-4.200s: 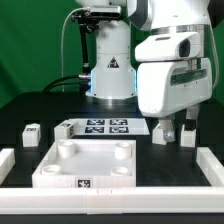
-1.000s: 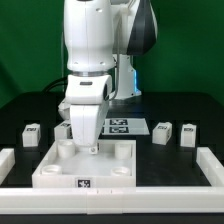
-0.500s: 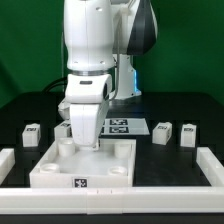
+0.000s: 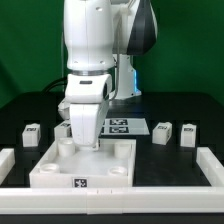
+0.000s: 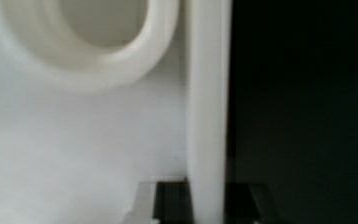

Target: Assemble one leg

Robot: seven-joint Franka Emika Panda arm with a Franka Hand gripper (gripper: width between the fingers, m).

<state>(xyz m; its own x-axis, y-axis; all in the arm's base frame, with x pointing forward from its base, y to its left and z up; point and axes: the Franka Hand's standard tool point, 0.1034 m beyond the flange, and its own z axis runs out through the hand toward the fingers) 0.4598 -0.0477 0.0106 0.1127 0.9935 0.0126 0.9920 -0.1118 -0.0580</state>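
One tabletop (image 4: pixel 55 178) and one marker board (image 4: pixel 125 125) are seen. Three legs are counted on the table: one leg (image 4: pixel 32 133) at the tabletop's 10 o'clock, a second leg (image 4: pixel 162 132) and a third leg (image 4: pixel 187 134) at 2 o'clock. A similar block (image 4: pixel 62 130) is half hidden by the arm. The gripper (image 4: pixel 90 143) is held low at the tabletop's 11 o'clock corner, and its fingers are nearly together. One socket (image 5: pixel 78 25) is shown in the wrist view. Nothing is seen moved since half a second ago.

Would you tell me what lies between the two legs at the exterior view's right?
Nothing: the exterior view shows only bare black table between the inner leg and the outer leg.
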